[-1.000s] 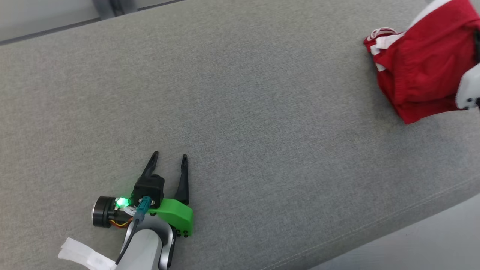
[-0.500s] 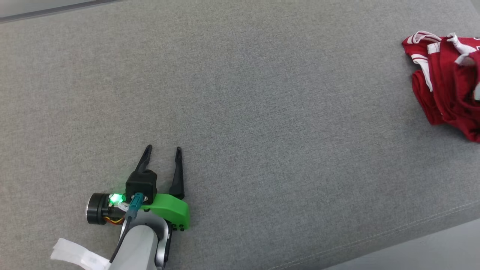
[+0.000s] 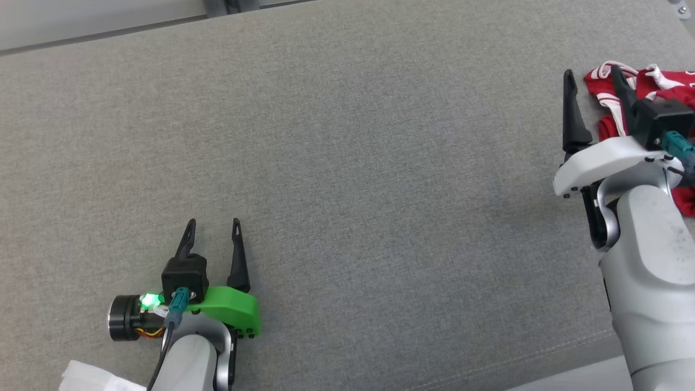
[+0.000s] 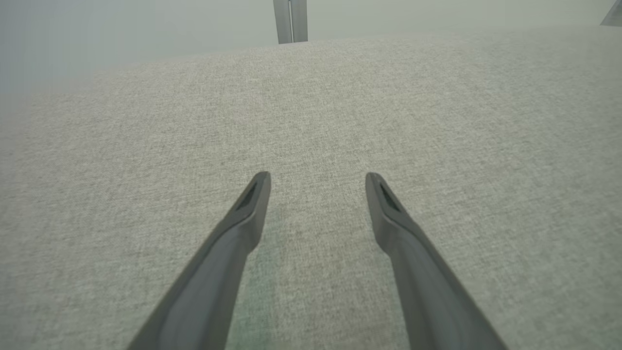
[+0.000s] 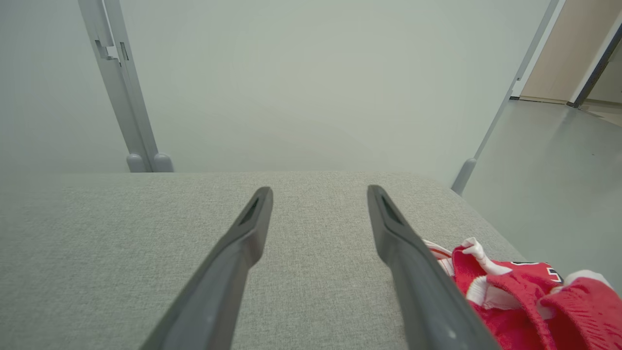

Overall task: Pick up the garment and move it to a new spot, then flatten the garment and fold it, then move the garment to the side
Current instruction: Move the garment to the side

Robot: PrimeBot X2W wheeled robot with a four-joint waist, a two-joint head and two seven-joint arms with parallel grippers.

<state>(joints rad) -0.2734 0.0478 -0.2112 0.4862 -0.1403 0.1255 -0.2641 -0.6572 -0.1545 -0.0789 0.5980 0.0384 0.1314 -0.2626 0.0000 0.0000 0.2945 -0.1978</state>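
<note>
Head view puts the red garment [image 3: 673, 84] loosely bundled at the desk's [image 3: 380, 163] right end, just beside my right gripper [image 3: 592, 73], fingers wide and empty. Left gripper [image 3: 214, 222] idles wide, well apart. Backing away looks next: the garment is set aside.

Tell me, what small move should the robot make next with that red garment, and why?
Probably draw the right claw back from the red garment and leave it where it lies. The garment lies loosely bundled, already moved to the side, on the grey padded surface; the right claw stands open beside it, the left claw open far off.
</note>
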